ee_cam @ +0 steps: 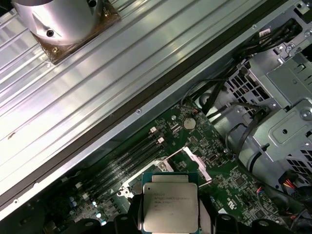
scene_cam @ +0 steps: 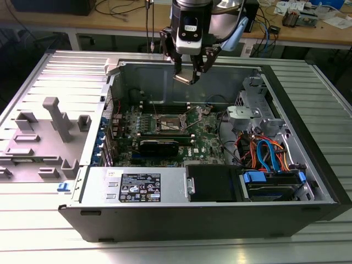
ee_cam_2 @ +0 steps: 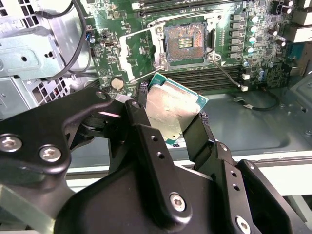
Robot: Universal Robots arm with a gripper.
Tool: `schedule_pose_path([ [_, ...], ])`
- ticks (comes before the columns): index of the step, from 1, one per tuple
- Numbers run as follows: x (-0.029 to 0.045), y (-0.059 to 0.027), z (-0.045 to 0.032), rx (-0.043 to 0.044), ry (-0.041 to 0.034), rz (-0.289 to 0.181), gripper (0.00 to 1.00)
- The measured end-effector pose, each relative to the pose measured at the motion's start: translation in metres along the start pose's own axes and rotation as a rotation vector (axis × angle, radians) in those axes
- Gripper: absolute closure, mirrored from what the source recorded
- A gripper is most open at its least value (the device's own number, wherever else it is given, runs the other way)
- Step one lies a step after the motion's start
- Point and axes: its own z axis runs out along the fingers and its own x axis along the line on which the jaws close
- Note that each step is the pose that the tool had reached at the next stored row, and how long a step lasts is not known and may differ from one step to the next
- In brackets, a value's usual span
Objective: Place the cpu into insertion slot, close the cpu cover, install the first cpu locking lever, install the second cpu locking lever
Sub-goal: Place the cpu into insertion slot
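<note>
Gripper (scene_cam: pixel 190 73) is clamped on the cpu (scene_cam: pixel 183 78), in the upper centre of the exterior view. It hangs just in front of the far wall, inside the computer case (scene_cam: pixel 220 220), well clear of the motherboard (scene_cam: pixel 204 138).

In the second wrist view the fingers (ee_cam_2: pixel 146 141) pinch the cpu (ee_cam_2: pixel 178 105) on two opposite sides, with the silver lid face showing. In the first wrist view the cpu (ee_cam: pixel 170 207) also shows lid-up between the black fingers.

Handling, my read:
- Light, stiff and flat, so it won't flex.
- The metal top looks smooth, and a loose edge pinch could let it slide.
- The underside contacts and the socket pins are the fragile parts — hold by the edges only and don't force it down.

The insertion slot (scene_cam: pixel 168 124) sits mid-frame in the exterior view, below the gripper and slightly toward the exterior view's left, well apart from it. In the second wrist view the insertion slot (ee_cam_2: pixel 185 43) has its contacts exposed and nothing seated in it — the cpu is not yet placed.
</note>
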Motion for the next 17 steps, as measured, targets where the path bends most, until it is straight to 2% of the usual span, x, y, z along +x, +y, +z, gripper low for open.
schedule_pose_path([
  [17,-0.0003,-0.0006,0.0005,-0.0007,-0.0015,0.018,0.45],
])
